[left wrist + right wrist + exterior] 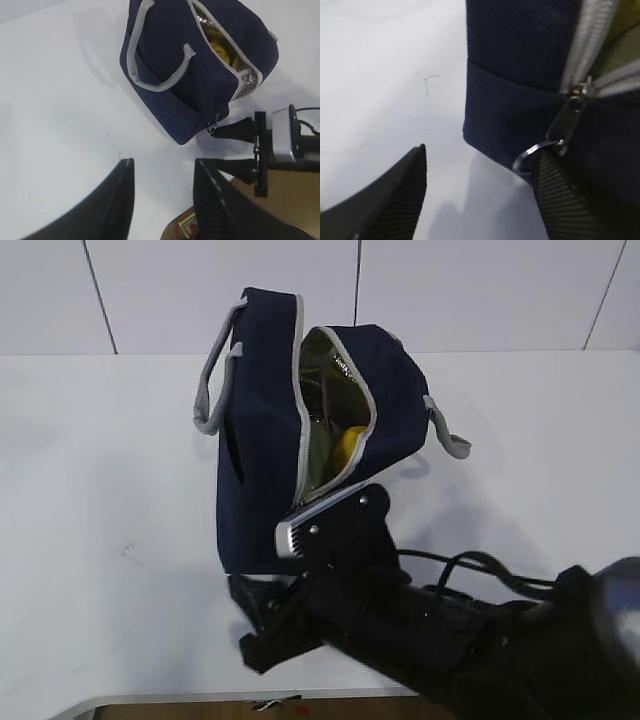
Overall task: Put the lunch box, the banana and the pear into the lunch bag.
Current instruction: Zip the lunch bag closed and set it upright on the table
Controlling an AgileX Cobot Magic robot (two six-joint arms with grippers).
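With yellow fruit already inside boxy navy-blue fabric lunch bag (262,430), ease right gripper (480,195), jaws apart & empty, off zip pull (563,122) w/o snagging.

Both hands (162,200) (480,195) open, empty.

The navy lunch bag (262,440) stands unzipped on the white table (90,490), something yellow (345,448) inside.

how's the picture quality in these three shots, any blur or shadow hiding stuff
Exterior view: the dark right gripper lacks detail, and the lunch bag interior is shadowed. Left wrist view: sharp, foil lining glints. Right wrist view: zipper pull fairly clear, near fingers blurred.
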